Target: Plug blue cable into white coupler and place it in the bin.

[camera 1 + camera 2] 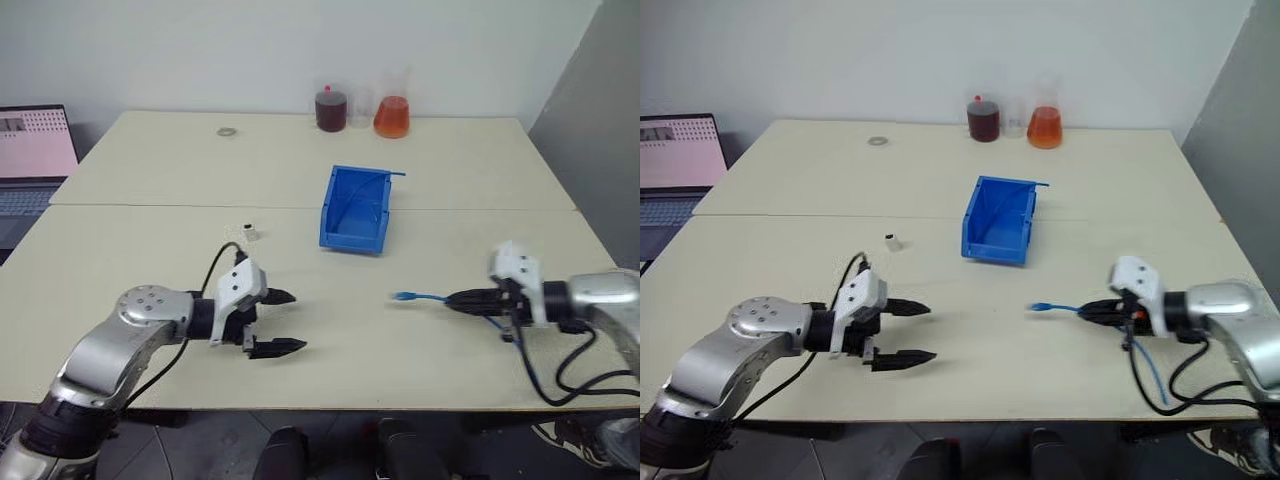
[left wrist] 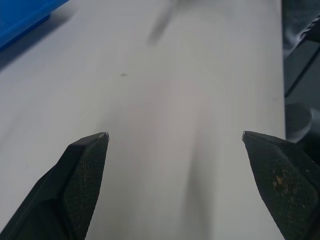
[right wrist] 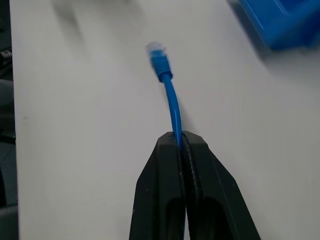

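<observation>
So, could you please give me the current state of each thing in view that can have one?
blue cable: pinched in the right claw, plug end sticking out free, not plugged in.
white coupler: lying loose on the table, not held.
bin: upright on the table, another blue cable inside.
left claw: open, holding nothing.
right claw: shut on the cable.
laptop: open, screen lit.

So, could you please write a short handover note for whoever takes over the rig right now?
Right gripper: jaws shut on the blue cable, plug end sticking out towards the table's middle.
Left gripper: jaws open, holding nothing, above the table.
White coupler: on the table, beyond the left gripper, untouched.
Bin: mid-table, another blue cable inside.
Done: cable picked up.
Left: grasp coupler, plug in, place in bin.
</observation>
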You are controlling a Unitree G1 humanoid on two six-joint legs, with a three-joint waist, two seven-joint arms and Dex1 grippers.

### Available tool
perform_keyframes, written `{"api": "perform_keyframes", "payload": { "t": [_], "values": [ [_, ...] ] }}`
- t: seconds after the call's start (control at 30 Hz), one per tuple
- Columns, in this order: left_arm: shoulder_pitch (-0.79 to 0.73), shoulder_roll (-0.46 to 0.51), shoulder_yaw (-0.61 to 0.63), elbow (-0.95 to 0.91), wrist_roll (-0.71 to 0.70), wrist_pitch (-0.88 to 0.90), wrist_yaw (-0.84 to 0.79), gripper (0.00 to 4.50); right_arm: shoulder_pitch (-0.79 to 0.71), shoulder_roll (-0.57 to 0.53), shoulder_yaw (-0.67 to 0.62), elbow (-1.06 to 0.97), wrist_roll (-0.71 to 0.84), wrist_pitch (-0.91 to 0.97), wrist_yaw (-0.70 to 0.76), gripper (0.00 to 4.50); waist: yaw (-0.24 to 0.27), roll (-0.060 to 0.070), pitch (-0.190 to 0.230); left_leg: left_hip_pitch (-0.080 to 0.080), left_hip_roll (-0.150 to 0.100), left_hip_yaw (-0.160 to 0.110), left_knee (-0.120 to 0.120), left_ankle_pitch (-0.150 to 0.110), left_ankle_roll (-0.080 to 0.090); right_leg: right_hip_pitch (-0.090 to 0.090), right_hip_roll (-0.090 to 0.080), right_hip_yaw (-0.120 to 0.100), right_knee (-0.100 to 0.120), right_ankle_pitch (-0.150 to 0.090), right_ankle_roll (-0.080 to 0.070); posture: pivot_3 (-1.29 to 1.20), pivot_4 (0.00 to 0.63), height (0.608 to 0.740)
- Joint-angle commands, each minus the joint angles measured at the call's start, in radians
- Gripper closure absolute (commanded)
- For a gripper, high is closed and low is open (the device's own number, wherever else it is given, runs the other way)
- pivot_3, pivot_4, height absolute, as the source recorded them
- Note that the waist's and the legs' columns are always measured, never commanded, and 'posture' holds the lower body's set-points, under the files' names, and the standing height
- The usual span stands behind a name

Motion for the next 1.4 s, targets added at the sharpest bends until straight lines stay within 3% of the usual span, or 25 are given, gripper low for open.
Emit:
{"api": "perform_keyframes", "payload": {
  "t": [0.03, 0.27, 0.43, 0.47, 0.53, 0.77, 0.97, 1.17, 1.4],
  "values": [
    [0.066, 0.006, 0.095, 0.044, 0.041, -0.092, 0.042, 0.00, -0.112, 0.131, 0.150, 0.058, -0.098, -0.082, -0.022, 4.43, -0.001, 0.000, 0.000, -0.001, 0.001, 0.000, 0.000, 0.000, 0.000, 0.000, 0.000, 0.000, 0.000, 0.000, 0.000, 0.00, 0.150, 0.740],
    [0.127, -0.004, 0.143, 0.011, 0.027, -0.094, 0.054, 0.00, -0.236, 0.340, 0.300, 0.262, -0.197, -0.201, -0.001, 4.43, 0.018, -0.001, 0.001, -0.007, 0.000, -0.001, 0.000, 0.000, 0.000, -0.004, -0.005, -0.002, 0.000, 0.000, -0.001, 0.00, 0.150, 0.740],
    [0.133, -0.008, 0.143, 0.005, 0.026, -0.087, 0.054, 0.00, -0.298, 0.439, 0.338, 0.398, -0.245, -0.256, 0.005, 4.43, 0.012, -0.001, 0.001, -0.006, -0.001, 0.000, 0.001, 0.000, 0.000, -0.004, -0.007, -0.002, 0.000, 0.000, 0.000, 0.00, 0.150, 0.740],
    [0.132, -0.008, 0.142, 0.004, 0.026, -0.085, 0.054, 0.00, -0.303, 0.445, 0.341, 0.412, -0.253, -0.262, 0.012, 4.00, 0.012, -0.001, 0.001, -0.006, -0.001, 0.000, 0.001, 0.000, 0.000, -0.004, -0.007, -0.002, 0.000, 0.000, 0.000, 0.00, 0.150, 0.740],
    [0.124, -0.007, 0.138, 0.006, 0.027, -0.082, 0.050, 0.00, -0.309, 0.454, 0.346, 0.436, -0.265, -0.279, 0.023, 3.65, 0.013, -0.001, 0.001, -0.006, -0.001, -0.001, 0.001, 0.000, 0.000, -0.004, -0.006, -0.003, 0.001, 0.000, 0.000, 0.00, 0.150, 0.740],
    [0.098, -0.008, 0.119, 0.031, 0.039, -0.090, 0.037, 0.00, -0.326, 0.468, 0.300, 0.467, -0.266, -0.292, 0.017, 1.74, 0.009, -0.001, 0.001, -0.006, -0.001, -0.001, 0.001, 0.000, 0.000, -0.004, -0.006, -0.002, 0.001, 0.000, 0.000, 0.00, 0.150, 0.740],
    [0.061, -0.015, 0.065, 0.063, 0.068, -0.125, 0.006, 0.00, -0.299, 0.388, 0.236, 0.274, -0.182, -0.150, 0.070, 0.23, 0.010, 0.000, 0.001, -0.006, -0.001, -0.001, 0.001, 0.000, 0.000, -0.004, -0.005, -0.003, 0.001, 0.000, 0.000, 0.00, 0.150, 0.740],
    [-0.036, -0.063, -0.029, 0.138, 0.140, -0.142, 0.028, 0.00, -0.237, 0.291, 0.207, 0.023, -0.089, 0.027, 0.082, 0.08, 0.011, 0.000, 0.001, -0.006, -0.002, -0.002, 0.001, 0.000, 0.000, -0.003, -0.006, -0.003, 0.001, 0.000, 0.000, 0.00, 0.150, 0.740],
    [-0.101, -0.081, -0.115, 0.153, 0.191, -0.101, 0.012, 0.00, -0.181, 0.253, 0.210, -0.098, -0.090, 0.081, 0.027, 0.08, 0.003, -0.001, 0.001, -0.006, -0.002, -0.001, 0.001, 0.000, 0.000, -0.003, -0.004, -0.002, 0.001, 0.000, 0.000, 0.00, 0.150, 0.740]
  ]
}}
